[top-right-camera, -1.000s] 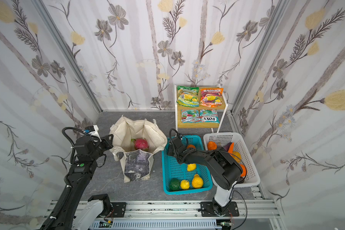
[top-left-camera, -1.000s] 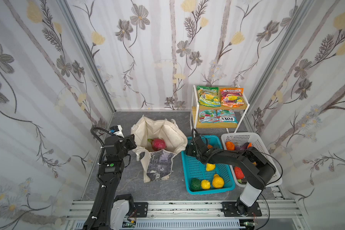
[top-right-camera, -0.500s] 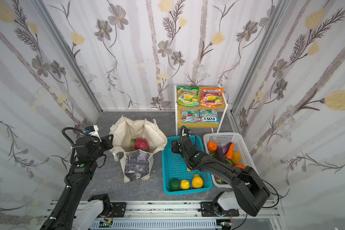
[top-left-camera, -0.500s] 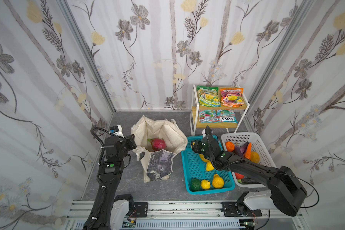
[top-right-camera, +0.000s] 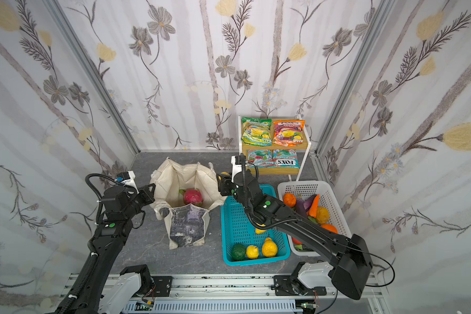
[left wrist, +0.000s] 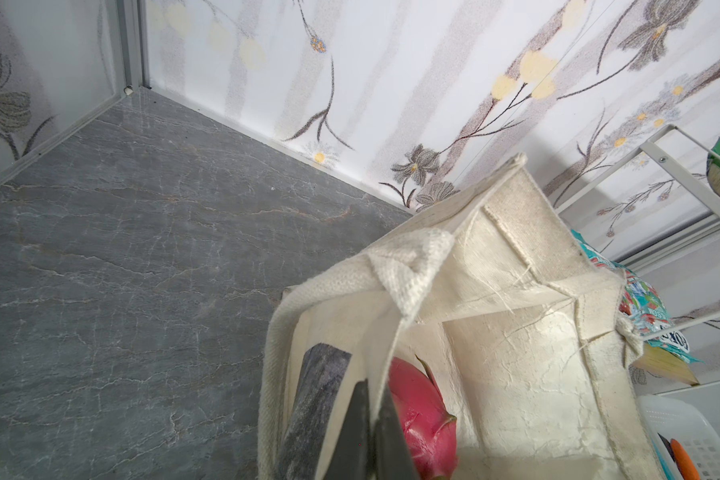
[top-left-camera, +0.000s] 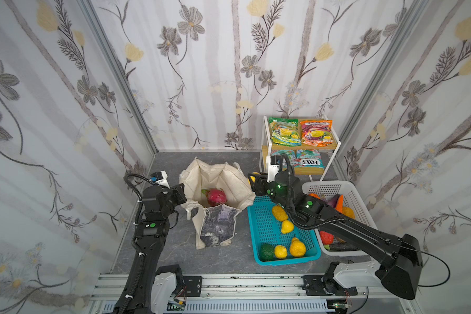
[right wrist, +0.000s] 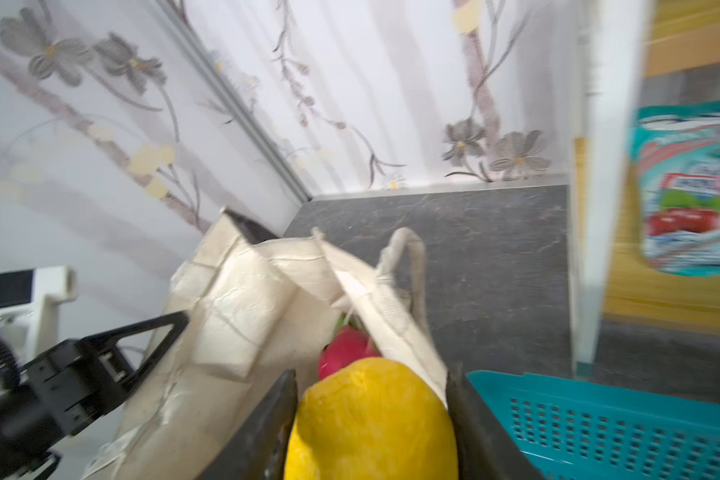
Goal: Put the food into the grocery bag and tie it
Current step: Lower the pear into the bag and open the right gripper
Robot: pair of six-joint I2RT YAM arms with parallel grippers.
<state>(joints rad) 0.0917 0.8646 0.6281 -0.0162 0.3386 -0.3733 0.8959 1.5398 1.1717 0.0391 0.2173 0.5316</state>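
The grocery bag [top-left-camera: 220, 176] [top-right-camera: 186, 176], a cream tote with a dark printed panel, stands open on the grey floor. A pink dragon fruit [top-left-camera: 216, 197] [top-right-camera: 192, 196] [left wrist: 420, 411] lies inside it. My left gripper [top-left-camera: 184, 193] [top-right-camera: 151, 190] [left wrist: 374, 390] is shut on the bag's left rim, holding the mouth open. My right gripper [top-left-camera: 252, 182] [top-right-camera: 220, 179] [right wrist: 373, 374] holds a yellow fruit [top-left-camera: 252, 176] [right wrist: 371, 424], just outside the bag's right rim and above the teal basket's far corner.
A teal basket [top-left-camera: 261, 225] right of the bag holds several yellow fruits [top-left-camera: 280, 213] and a green one [top-left-camera: 267, 251]. A white basket [top-left-camera: 326, 187] with vegetables sits further right. A shelf rack [top-left-camera: 264, 141] at the back carries snack packets [top-left-camera: 284, 133].
My right arm has lifted out of the teal basket and swung left toward the bag's rim with the yellow fruit in its jaws. The left arm and the bag stay put.
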